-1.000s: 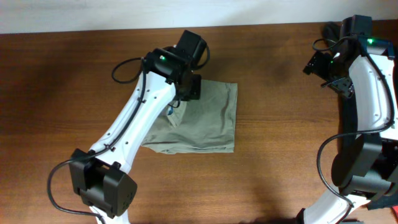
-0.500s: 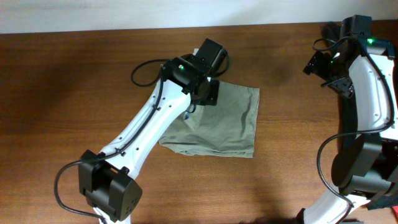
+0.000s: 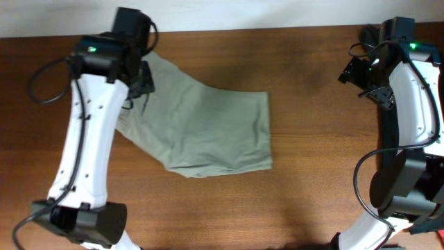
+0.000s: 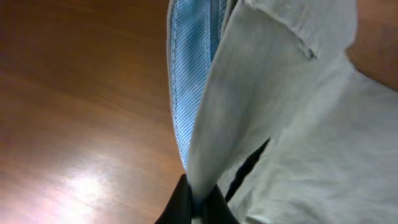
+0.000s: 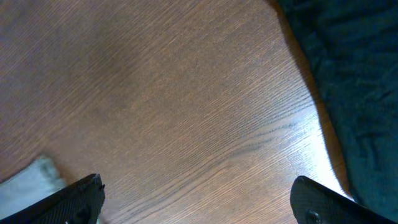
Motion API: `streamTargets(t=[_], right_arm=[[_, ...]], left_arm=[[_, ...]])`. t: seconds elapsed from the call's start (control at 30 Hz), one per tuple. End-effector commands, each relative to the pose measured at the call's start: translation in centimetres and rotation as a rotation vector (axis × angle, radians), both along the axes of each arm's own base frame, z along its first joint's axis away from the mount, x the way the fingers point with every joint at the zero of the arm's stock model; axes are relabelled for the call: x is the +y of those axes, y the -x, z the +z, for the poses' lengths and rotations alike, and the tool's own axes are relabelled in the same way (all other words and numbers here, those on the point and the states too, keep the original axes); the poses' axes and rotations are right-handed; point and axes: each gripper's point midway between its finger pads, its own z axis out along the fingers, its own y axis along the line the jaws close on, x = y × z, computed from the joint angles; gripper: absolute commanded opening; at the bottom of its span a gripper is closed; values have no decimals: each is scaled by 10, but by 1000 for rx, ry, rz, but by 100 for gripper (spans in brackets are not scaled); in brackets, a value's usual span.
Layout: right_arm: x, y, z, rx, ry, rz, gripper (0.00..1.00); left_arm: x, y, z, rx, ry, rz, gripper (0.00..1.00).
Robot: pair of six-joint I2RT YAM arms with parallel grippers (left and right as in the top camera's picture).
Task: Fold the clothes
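Pinching an edge of the khaki shorts (image 3: 215, 128) tightly, the left gripper (image 4: 196, 200) is near the back left of the wooden table (image 3: 319, 180); the cloth spreads from there to the middle. The right gripper (image 5: 198, 202) stands wide apart and empty, well away at the right. I judge this to be a spreading step: next, lay that edge flat and release it.
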Motion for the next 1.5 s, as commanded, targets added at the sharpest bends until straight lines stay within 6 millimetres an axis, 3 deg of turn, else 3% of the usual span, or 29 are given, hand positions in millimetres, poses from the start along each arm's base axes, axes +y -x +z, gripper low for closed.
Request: streamTargets(t=[0.0, 0.17, 0.33, 0.43, 0.6, 0.83, 1.03, 1.23, 1.33, 1.47], right_arm=[[-2, -2, 9, -22, 14, -4, 99], [-2, -2, 9, -22, 14, -4, 98], [-2, -2, 9, -22, 14, -4, 99], [-2, -2, 9, -22, 14, -4, 99], [-2, -2, 9, -22, 14, -4, 99], [-2, -2, 9, -22, 14, -4, 99], [-2, -2, 9, -22, 14, -4, 99], [-2, -2, 9, -22, 14, -4, 99], [-2, -2, 9, -22, 14, -4, 99], [-2, -2, 9, -22, 14, -4, 99]], left_arm=[[31, 16, 48, -94, -96, 60, 1], [35, 27, 59, -90, -109, 65, 1], [4, 16, 45, -73, 23, -2, 1], [-21, 4, 30, -46, 67, -55, 1], [-62, -19, -20, 64, 121, -129, 1], [-99, -45, -81, 162, 153, -159, 1], [-114, -50, -109, 214, 176, -178, 1], [-130, -51, -116, 218, 172, -209, 1], [-132, -47, -123, 239, 165, -215, 1], [-129, -39, -146, 294, 149, -209, 1]])
